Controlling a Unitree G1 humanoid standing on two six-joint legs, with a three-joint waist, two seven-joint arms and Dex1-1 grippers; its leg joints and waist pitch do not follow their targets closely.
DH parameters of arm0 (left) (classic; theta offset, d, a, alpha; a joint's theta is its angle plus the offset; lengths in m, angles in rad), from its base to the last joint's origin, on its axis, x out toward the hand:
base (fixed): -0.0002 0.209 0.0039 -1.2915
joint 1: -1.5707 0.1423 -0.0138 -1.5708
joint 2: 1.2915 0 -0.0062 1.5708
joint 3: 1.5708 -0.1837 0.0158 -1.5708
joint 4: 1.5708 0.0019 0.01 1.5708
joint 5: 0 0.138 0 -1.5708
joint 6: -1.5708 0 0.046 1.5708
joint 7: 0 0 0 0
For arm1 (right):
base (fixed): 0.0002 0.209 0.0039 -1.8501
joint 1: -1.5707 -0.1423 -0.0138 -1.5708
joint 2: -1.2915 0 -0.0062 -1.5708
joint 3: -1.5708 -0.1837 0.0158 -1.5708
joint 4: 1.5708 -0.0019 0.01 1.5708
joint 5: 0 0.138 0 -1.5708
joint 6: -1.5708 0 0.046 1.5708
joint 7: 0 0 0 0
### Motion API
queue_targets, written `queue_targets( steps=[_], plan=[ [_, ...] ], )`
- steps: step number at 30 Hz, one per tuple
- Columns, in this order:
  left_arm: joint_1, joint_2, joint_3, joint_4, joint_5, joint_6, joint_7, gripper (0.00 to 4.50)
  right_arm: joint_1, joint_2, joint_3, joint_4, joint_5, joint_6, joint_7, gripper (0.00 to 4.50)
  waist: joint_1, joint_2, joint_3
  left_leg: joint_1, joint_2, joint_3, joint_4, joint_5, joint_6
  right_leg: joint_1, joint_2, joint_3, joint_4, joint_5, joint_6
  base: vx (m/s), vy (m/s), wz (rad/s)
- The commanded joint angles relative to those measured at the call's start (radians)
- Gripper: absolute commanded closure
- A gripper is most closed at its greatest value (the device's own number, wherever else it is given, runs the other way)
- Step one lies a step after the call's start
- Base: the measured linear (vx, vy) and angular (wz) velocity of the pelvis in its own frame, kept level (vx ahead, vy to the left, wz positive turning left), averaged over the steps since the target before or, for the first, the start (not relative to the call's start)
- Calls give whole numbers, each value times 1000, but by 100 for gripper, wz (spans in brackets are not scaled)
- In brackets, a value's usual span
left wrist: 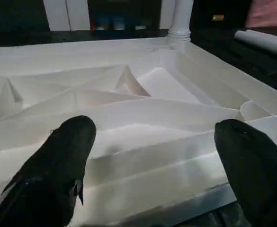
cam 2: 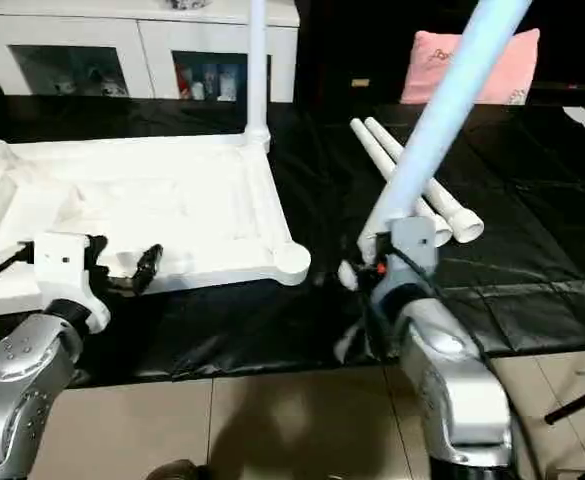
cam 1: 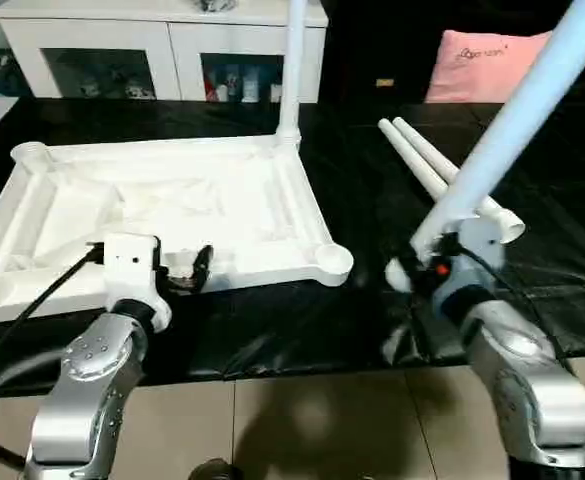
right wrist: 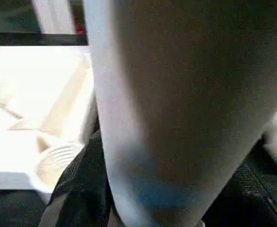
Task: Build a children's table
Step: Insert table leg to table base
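The children's table lies in parts on a black mat. Its white tabletop (cam 1: 302, 200) is upside down, ribs up, with one leg (cam 1: 294, 60) standing upright in the far right corner socket. My left gripper (cam 1: 187, 268) is open at the tabletop's near edge, its black fingers (left wrist: 58, 165) spread over the ribbed underside (left wrist: 152, 85). My right gripper (cam 1: 427, 262) is shut on the lower end of another white leg (cam 1: 517, 125), which tilts up and to the right. The empty near right socket (cam 1: 330, 260) sits just left of that gripper. Two more legs (cam 1: 427, 165) lie on the mat behind it.
A white glass-door cabinet (cam 1: 162, 50) stands behind the mat, and a pink pillow (cam 1: 482, 65) lies at the back right. Beige floor tiles (cam 1: 302, 420) run along the mat's near edge.
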Motion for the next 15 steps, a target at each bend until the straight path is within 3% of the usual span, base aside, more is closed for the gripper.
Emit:
queue_targets(
  steps=[1, 5, 8, 14, 15],
  plan=[
    [-10, -3, 0, -36, 8, 11, 8, 0, -24, -2, -27, -21, 17, -12, 9, 256, -7, -2, -58, 36, 47, -34, -90, -394, -66, 13, -42, 39, -89, -346, -65, 0, 0, 0],
    [-41, -4, 0, -29, 13, 15, 17, 0, -59, -11, -15, -4, 30, 7, 17, 256, -10, -8, -58, 36, 47, -33, -88, -375, -57, 12, -42, 39, -90, -367, -59, 0, 0, 0],
    [-47, -10, 6, -3, 22, -4, 31, 0, -71, 6, -21, 27, 23, 22, -12, 256, -14, -2, -56, 36, 46, -35, -88, -375, -63, 9, -42, 39, -91, -375, -57, 0, 0, 0],
    [-46, 3, -13, 1, 33, 2, 16, 0, -69, 20, -28, 41, 34, 24, -21, 256, -20, -3, -62, 34, 46, -34, -87, -347, -59, 15, -40, 39, -85, -314, -68, 0, 0, 0],
    [-56, -4, -7, 2, 19, 14, 14, 0, -58, 1, -6, 41, 1, 32, -26, 256, -21, -2, -62, 32, 46, -33, -87, -331, -56, 17, -39, 39, -81, -286, -76, 0, 0, 0]
  ],
)
